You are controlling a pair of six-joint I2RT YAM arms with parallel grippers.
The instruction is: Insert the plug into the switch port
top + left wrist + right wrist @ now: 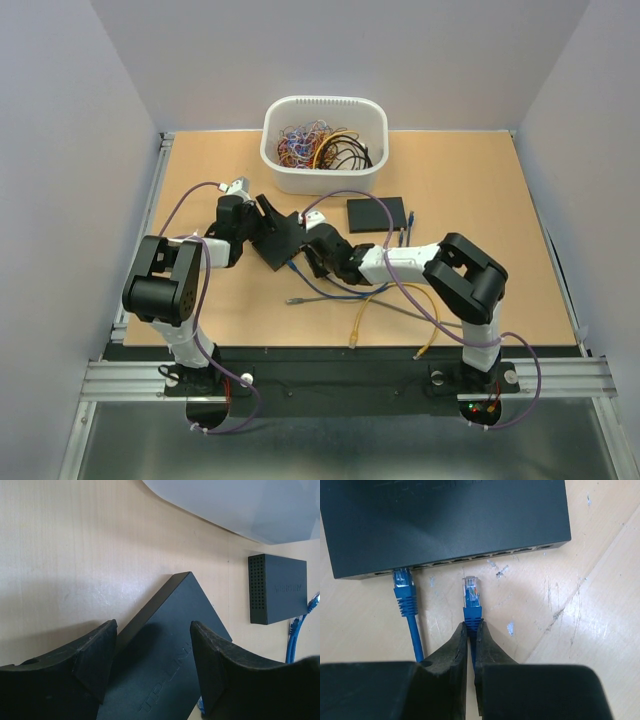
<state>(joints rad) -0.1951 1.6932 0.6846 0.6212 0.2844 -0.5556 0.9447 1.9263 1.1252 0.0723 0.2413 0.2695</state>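
Note:
A flat black switch [280,240] [445,520] lies on the table, its row of ports [470,560] facing my right gripper. My left gripper [152,630] [262,212] straddles a corner of the switch [165,655] and is open. My right gripper [472,627] [308,262] is shut on the boot of a blue cable's clear connector [471,592], which points at the ports a short way off. Another blue connector [402,582] sits plugged in at the left. The yellow cable [395,295] lies loose near the front, its plug [352,341] on the table.
A second black switch [377,213] [277,587] lies at the back right with blue cables [405,235] [295,635] beside it. A white bin [325,180] of tangled wires stands behind. A grey cable [300,300] lies in front of the arms.

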